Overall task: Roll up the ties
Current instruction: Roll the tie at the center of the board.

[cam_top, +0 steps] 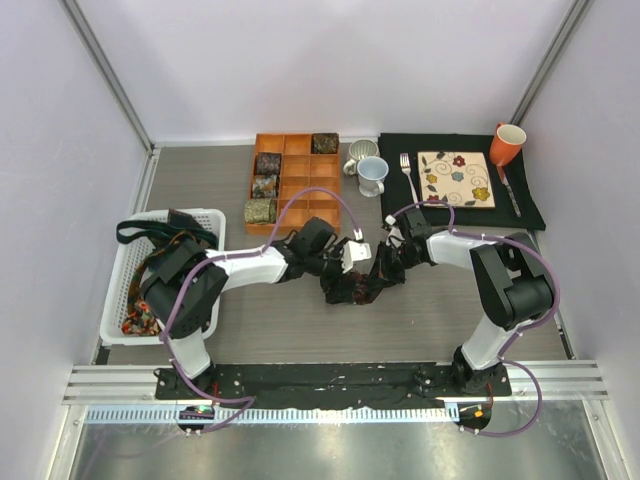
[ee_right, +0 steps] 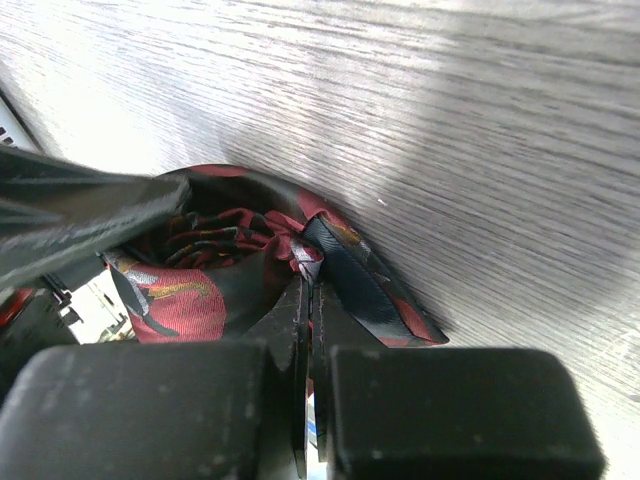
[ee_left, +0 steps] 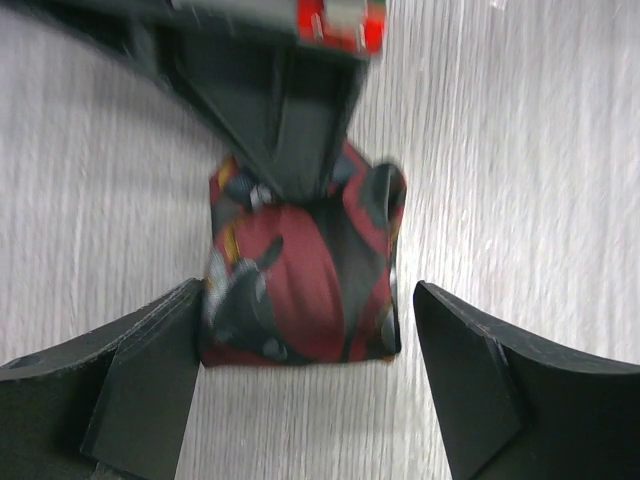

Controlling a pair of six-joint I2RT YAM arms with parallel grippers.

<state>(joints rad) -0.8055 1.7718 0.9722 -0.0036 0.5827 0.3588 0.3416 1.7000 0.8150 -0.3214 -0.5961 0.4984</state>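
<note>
Closest in, the right gripper (ee_right: 308,290) was pressed together on a fold of the maroon tie (ee_left: 295,295), nipping its far edge from above. The tie sat bunched into a squat, half-made bundle on the table (cam_top: 300,335), mid-way between the two arms. And the left gripper (ee_left: 306,310) was spread wide, one finger either side of that bundle, which lay straight ahead of it and right in the gap. So the two came at the tie from opposite ends: the right holding the far side, the left open round the near side. The bundle's width ran across from one left finger to the other; which way the roll's own axis lay, I couldn't tell. A squeeze from the left looked the likely call. Farther back, the rolled ties (cam_top: 262,210) sat in the orange tray (cam_top: 298,165).
</note>
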